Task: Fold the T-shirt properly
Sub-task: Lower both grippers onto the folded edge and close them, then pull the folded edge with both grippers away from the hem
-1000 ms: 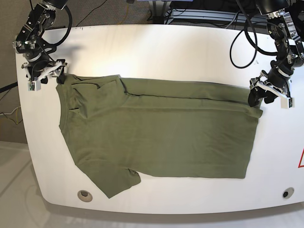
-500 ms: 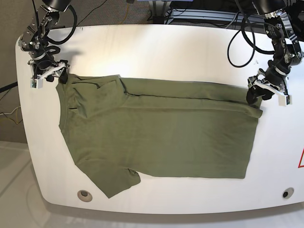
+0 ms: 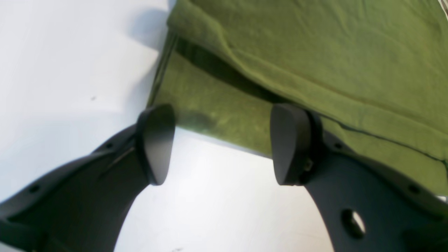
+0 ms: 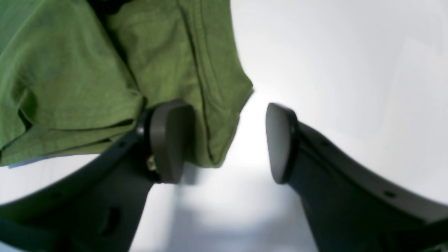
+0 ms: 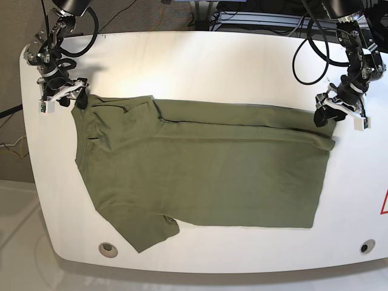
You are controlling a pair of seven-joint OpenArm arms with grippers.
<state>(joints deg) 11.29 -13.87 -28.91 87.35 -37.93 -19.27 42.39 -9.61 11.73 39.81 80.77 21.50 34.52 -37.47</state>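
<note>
The olive-green T-shirt (image 5: pixel 200 167) lies flat on the white table (image 5: pixel 212 66), neck to the left, with its far long edge folded over. It also shows in the left wrist view (image 3: pixel 315 52) and the right wrist view (image 4: pixel 63 70). My left gripper (image 5: pixel 326 117) is open at the shirt's far right corner. In its wrist view the gripper (image 3: pixel 224 143) holds nothing, and the hem corner lies just beyond the fingertips. My right gripper (image 5: pixel 63 99) is open at the shirt's far left shoulder. In its wrist view the gripper (image 4: pixel 225 140) has the cloth edge beside one finger (image 4: pixel 171 140).
Two round holes sit near the table's front edge, one on the left (image 5: pixel 108 249) and one on the right (image 5: pixel 364 247). A red mark (image 5: pixel 384 203) is at the right edge. Black cables (image 5: pixel 306 57) hang behind the left arm. The table's front edge curves close below the shirt.
The left gripper has shifted slightly toward the table's far edge, and the right gripper slightly to the right. The T-shirt has not moved.
</note>
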